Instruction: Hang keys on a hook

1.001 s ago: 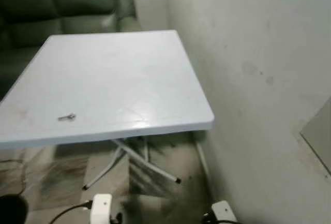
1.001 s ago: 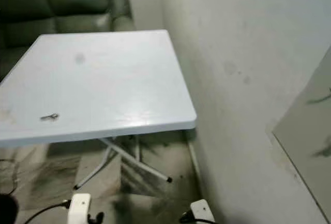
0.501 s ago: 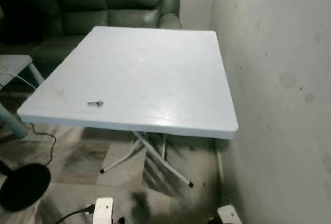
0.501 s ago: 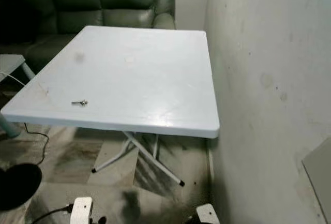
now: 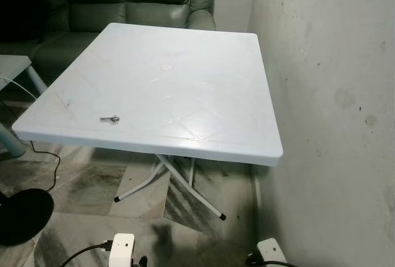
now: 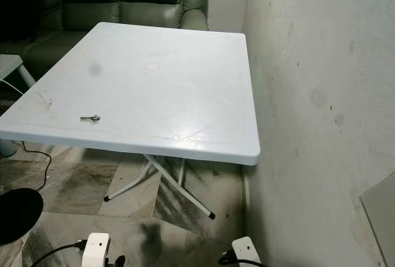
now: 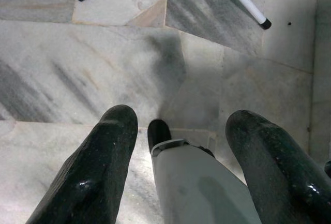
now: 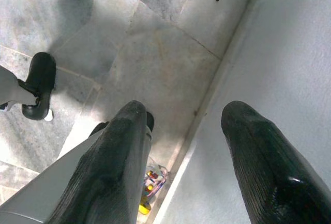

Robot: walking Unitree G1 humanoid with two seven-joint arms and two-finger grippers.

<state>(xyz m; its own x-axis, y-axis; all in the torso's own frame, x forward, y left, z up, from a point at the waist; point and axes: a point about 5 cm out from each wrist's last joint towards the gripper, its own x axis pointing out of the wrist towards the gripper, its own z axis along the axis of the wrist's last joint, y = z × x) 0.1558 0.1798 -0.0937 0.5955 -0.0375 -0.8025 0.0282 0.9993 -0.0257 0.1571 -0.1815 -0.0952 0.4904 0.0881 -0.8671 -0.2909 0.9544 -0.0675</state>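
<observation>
The view has steadied on the table (image 5: 185, 94), keys (image 5: 110, 119) at eight o'clock (untouched), left gripper (image 7: 181, 146) and right gripper (image 8: 186, 146) hanging with jaws wide, so pickup comes next.

The left end effector (image 7: 181, 146) has two thick, glossy black fingers (image 7: 95, 175) with rounded tips. The right end effector (image 8: 183, 125) has matching, finely textured black fingers (image 8: 258, 157). White wrist blocks (image 5: 121, 250) carry black cables (image 5: 83, 253).
</observation>
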